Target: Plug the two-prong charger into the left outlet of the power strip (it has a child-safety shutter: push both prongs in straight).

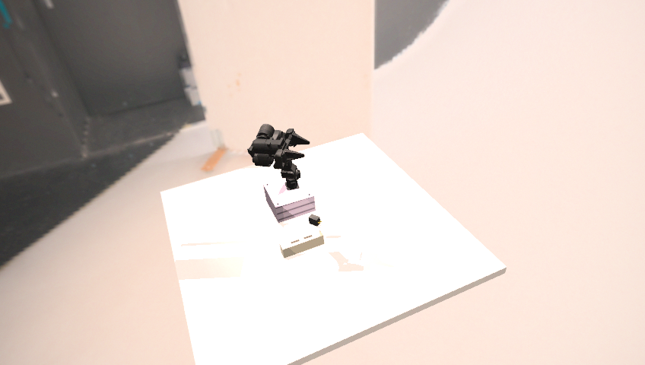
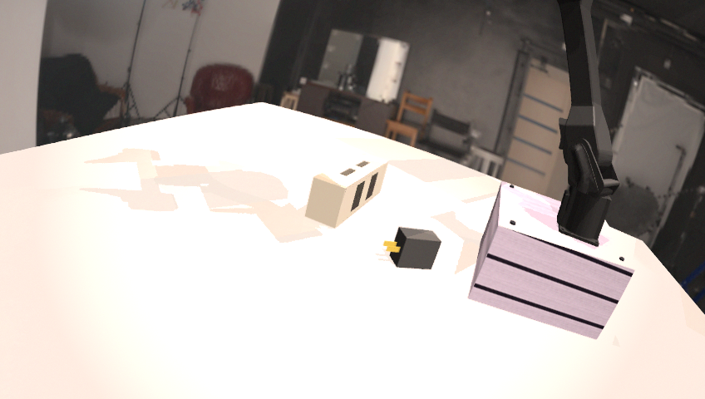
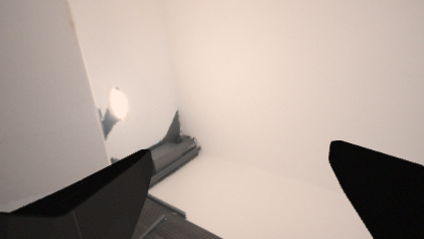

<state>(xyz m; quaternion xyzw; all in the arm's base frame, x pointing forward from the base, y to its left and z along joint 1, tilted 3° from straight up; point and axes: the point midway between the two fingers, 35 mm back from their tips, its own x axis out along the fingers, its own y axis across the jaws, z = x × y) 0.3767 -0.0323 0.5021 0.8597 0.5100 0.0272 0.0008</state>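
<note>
A black robot arm [image 1: 290,173] [image 2: 584,143] rises from its foot, its upper links running nearly upright in the exterior view. From above, the gripper [image 1: 306,148] [image 3: 239,154] is raised, its fingers pointing toward three o'clock. They stand wide apart with nothing between them. In the wrist view, one dark finger enters from eight o'clock and the other from four o'clock.

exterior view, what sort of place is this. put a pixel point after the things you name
Probably a studio or workshop room: behind the white table [image 1: 407,271] [image 2: 198,306] stand thin tripod stands [image 2: 129,94], a red armchair [image 2: 221,85] and a wooden chair [image 2: 414,105] against dark walls.
</note>
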